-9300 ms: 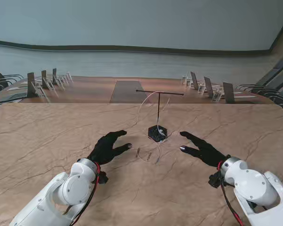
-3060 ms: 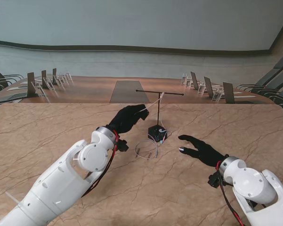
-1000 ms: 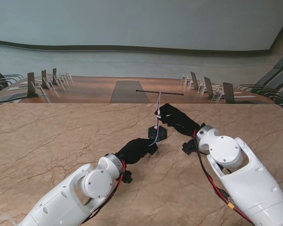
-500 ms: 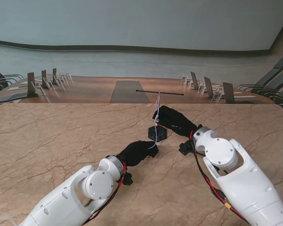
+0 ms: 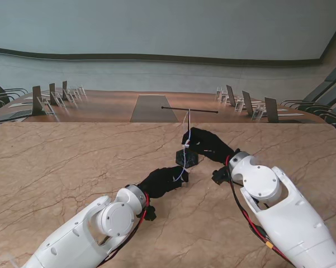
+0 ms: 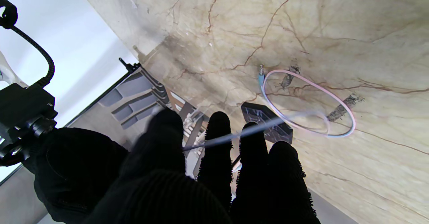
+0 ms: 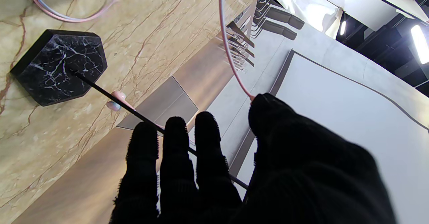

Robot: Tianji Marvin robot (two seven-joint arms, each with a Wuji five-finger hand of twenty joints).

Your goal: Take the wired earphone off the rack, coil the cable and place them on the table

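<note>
The coiling step is under way, with the wired earphone partly cleared from the rack (image 5: 188,118). The left robot hand (image 5: 166,180) is held low above the table (image 5: 56,162) at about 7 o'clock from the rack's black marble base (image 5: 187,159), its fingers (image 6: 218,143) closing on a stretch of the pale cable (image 5: 184,166), which is running across them in the left wrist view. The right robot hand (image 5: 204,142) is working beside the upright rod at about 3 o'clock from it, pinching the cable between thumb and fingers (image 7: 174,140); in the right wrist view the strand is leaving the thumb tip and rising toward the left hand. One loop (image 6: 306,103) of cable is already lying flat on the table, just beside the base, with the plug (image 6: 260,74) at its edge. An earbud (image 7: 115,101) appears close against the rod, and whether it is hanging free of the rack cannot be told. The next move is judged to call for drawing the held strand clear of the rod without tipping the base, then laying a further turn onto the existing loop.
</note>
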